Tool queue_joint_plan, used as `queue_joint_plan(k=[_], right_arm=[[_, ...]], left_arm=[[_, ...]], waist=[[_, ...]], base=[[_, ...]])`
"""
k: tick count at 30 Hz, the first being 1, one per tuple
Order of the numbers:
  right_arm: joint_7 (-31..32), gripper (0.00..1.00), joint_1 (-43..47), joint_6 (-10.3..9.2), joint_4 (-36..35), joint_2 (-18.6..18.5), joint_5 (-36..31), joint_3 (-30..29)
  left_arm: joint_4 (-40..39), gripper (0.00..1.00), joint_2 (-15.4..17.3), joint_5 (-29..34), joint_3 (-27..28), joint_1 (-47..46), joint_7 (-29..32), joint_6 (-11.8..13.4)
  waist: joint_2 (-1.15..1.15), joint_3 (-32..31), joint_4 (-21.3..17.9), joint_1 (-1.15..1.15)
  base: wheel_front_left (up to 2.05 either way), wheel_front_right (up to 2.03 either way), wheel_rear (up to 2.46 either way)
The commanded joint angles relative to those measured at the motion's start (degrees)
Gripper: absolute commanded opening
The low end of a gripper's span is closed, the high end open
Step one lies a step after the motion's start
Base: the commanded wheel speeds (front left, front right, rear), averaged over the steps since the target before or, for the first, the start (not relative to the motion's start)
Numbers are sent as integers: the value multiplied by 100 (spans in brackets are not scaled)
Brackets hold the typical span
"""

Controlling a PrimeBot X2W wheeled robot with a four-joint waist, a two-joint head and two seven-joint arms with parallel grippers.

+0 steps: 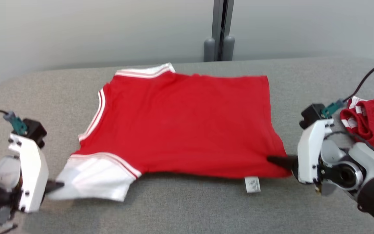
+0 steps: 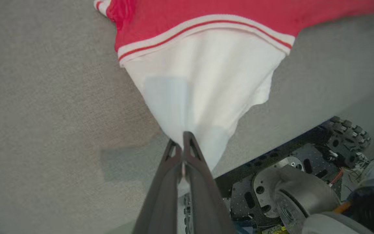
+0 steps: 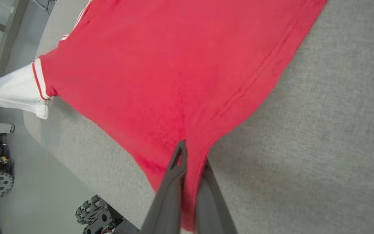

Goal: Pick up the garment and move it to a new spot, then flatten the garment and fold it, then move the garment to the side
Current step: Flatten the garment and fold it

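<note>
On the grey counter, my left tool and right tool each pinch the red-and-white jersey shirt; I'm likely flattening; folding next needs both lifting.

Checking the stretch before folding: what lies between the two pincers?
In the head view, the red shirt spans it: the left pincer grips its white sleeve, the right pincer its hem corner. A white label pokes out near the right one.

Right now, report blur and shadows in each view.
Head view: the sleeve tip smears soft by the left jaws. Left wrist view: a grey shadow lies on the table left of the fingers. Right wrist view: the garment looks soft, without glare.
</note>
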Motion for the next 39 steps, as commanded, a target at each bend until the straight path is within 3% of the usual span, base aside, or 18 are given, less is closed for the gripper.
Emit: queue_joint_plan(k=[1,9,17,24,33,39], right_arm=[[213,0,261,11,-314,-284,128,88],[777,0,809,11,-1202,-1099,361,214],[1071,0,943,11,-1683,-1505,331,114],[1401,0,641,11,-1593,-1373,259,-90],[1814,0,147,10,-1104,-1084,114,-384],[1855,0,-84,7,-903,-742,-61,-550]], left_arm=[[-559,0,309,-264,-46,282,274,167],[-2297,0,1220,-997,-58,852,813,680],[-3055,0,1646,-1315,54,1006,848,1024],[-2862,0,1613,-1324,187,696,1001,1036],[-2013,0,1271,-945,328,-160,1503,963],[-1414,0,841,-745,364,-662,1662,837]], waist=[[0,-170,-4,0],[0,-119,-69,0],[0,-25,-163,0],[0,200,-266,0],[0,572,-455,0],[0,804,-647,0]], base=[[0,0,0],[0,0,0],[0,0,0],[0,0,0],[0,0,0],[0,0,0]])
